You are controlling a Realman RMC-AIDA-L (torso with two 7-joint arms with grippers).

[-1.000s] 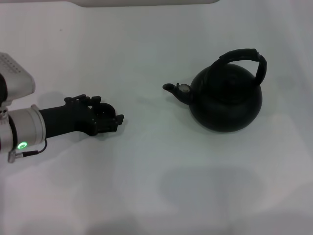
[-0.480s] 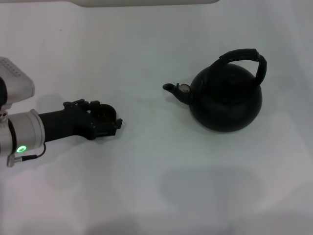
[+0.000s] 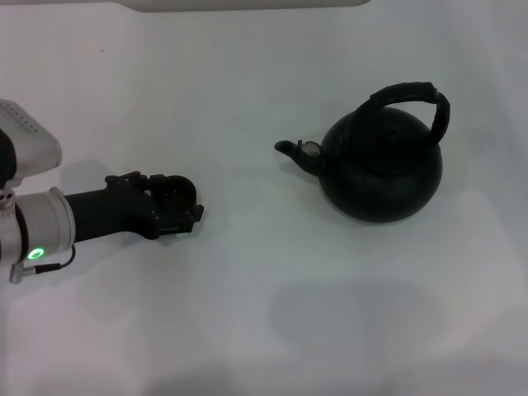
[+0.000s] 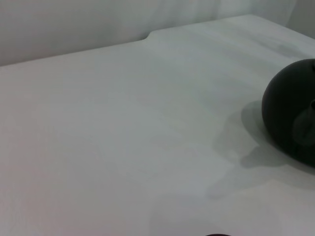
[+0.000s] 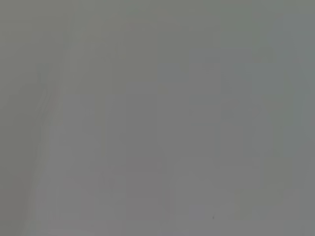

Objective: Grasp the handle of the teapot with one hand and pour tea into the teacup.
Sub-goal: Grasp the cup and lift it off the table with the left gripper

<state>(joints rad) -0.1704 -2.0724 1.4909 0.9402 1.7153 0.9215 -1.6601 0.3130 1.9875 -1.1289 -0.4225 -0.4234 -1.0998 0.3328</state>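
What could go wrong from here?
Tiny dark round cup sits right at the left tool; arm motion may tip it. Round matte black teapot stands well apart from the cup, spout facing it: a long carry may slosh. Right tool is out of view.

Surface: a plain white table (image 3: 247, 313) — smooth, matte, filling nearly the whole head view.
Far edge: a pale raised strip (image 3: 247, 4) runs along the back.
Resting on it: the teapot (image 3: 381, 169), round and matte black, upright on the right half — its short spout points toward the left side, and its arched handle (image 3: 412, 95) stands over the top.
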